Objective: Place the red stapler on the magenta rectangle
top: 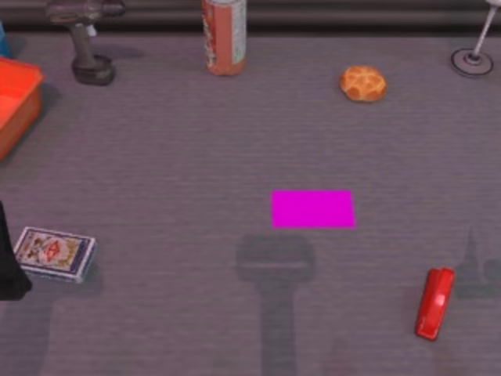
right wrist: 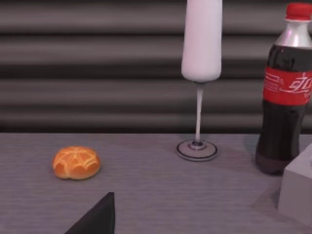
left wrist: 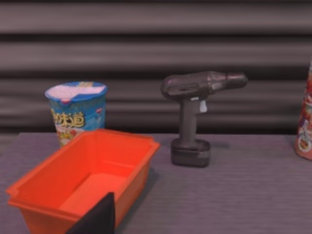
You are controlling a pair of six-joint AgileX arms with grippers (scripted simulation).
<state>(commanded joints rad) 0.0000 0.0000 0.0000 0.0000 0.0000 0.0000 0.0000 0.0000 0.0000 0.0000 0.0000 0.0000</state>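
Observation:
The red stapler (top: 434, 303) lies flat near the table's front right, its long side running almost front to back. The magenta rectangle (top: 312, 209) is a flat patch near the middle of the table, to the left of the stapler and farther back, with nothing on it. My left arm (top: 8, 270) shows only as a dark shape at the left edge, far from both. In the left wrist view a single dark fingertip (left wrist: 100, 217) pokes in, the orange tray beside it. The right wrist view also shows one fingertip (right wrist: 100, 217), holding nothing. The right arm is outside the top view.
An orange tray (top: 16, 98) sits at the back left, with a grey drill (top: 86, 39) and a cup of noodles (left wrist: 75, 109) nearby. A tall can (top: 225, 35), a bread roll (top: 362, 83) and a wine glass (top: 473, 59) line the back. A card box (top: 55, 254) lies front left. A cola bottle (right wrist: 285, 97) stands far right.

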